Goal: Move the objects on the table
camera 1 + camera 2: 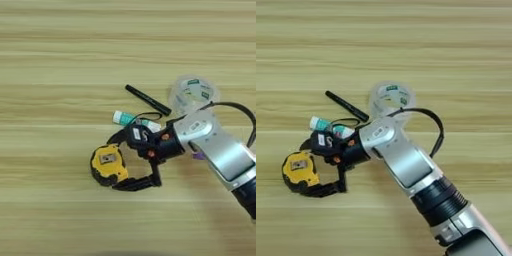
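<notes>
A yellow-black tape measure (105, 162) lies on the light-wood table (60, 75), left of centre. My right gripper (116, 164) reaches in from the right and stands open, one black finger along the tape measure's top edge and the other along its bottom edge. A white-teal glue stick (124, 118) lies just above the gripper's wrist, partly covered by it. The thin black pen (147, 100) lies slanted above that. A clear tape roll (193, 93) rests to the pen's right. Only a sliver of the purple bar (198, 156) shows under the silver forearm (406, 162).
A black cable (433, 125) loops from the forearm over the table near the tape roll. All the items sit close together around the wrist. Bare wood stretches to the left and toward the far edge.
</notes>
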`<state>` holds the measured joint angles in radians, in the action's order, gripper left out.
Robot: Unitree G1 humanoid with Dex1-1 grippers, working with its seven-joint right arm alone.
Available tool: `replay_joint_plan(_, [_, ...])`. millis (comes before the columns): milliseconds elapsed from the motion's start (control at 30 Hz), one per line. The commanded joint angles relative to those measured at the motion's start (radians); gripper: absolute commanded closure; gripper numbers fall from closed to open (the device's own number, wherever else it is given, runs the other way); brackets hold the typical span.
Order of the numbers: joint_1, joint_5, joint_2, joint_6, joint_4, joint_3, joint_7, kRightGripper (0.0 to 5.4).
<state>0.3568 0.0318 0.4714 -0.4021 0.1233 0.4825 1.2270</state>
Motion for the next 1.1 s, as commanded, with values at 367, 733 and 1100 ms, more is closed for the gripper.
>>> replay_joint_plan(367, [0.103, -0.086, -0.057, 0.052, -0.028, 0.012, -0.114, 0.03])
replay_joint_plan(733, [0.112, -0.099, -0.042, 0.0, -0.06, 0.045, -0.082, 0.03])
replay_joint_plan(1100, [0.125, -0.102, -0.056, 0.0, -0.116, 0.038, -0.073, 0.18])
